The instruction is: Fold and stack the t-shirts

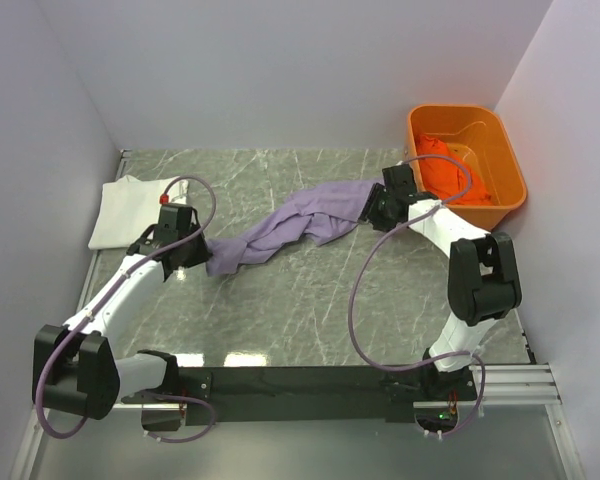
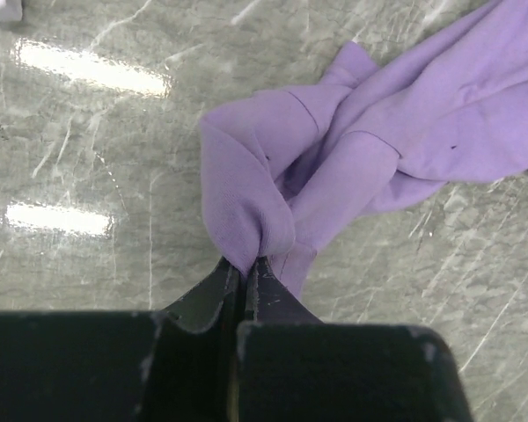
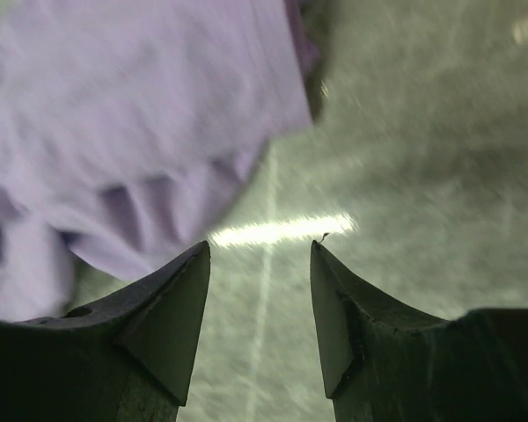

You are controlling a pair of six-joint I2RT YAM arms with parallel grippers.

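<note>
Item: lavender t-shirt (image 1: 285,228), lying unfolded on the grey marbled table (image 1: 280,310) as a twisted band running diagonally from near left to far right. The left gripper (image 2: 245,268) is pinching a bunched end of it, jaws together on the cloth. The right gripper (image 3: 260,255) is hanging over the other end with its jaws apart and nothing between them, the cloth edge lying just beyond its left finger. Step in hand, as judged: spreading this shirt flat before any fold. Doing it well probably means the right gripper taking a single corner or hem (not a bunch) while the left is holding firm, then both drawing apart so the twist is coming out. Also listed: white t-shirt (image 1: 130,205), lying folded at the far left of the table; orange t-shirt (image 1: 448,175), sitting crumpled in the orange tub (image 1: 455,110) at far right. Only the top view is showing these two and the full twist. The left wrist view is showing the pinch; the right wrist view, though blurred, is showing the empty gap.
</note>
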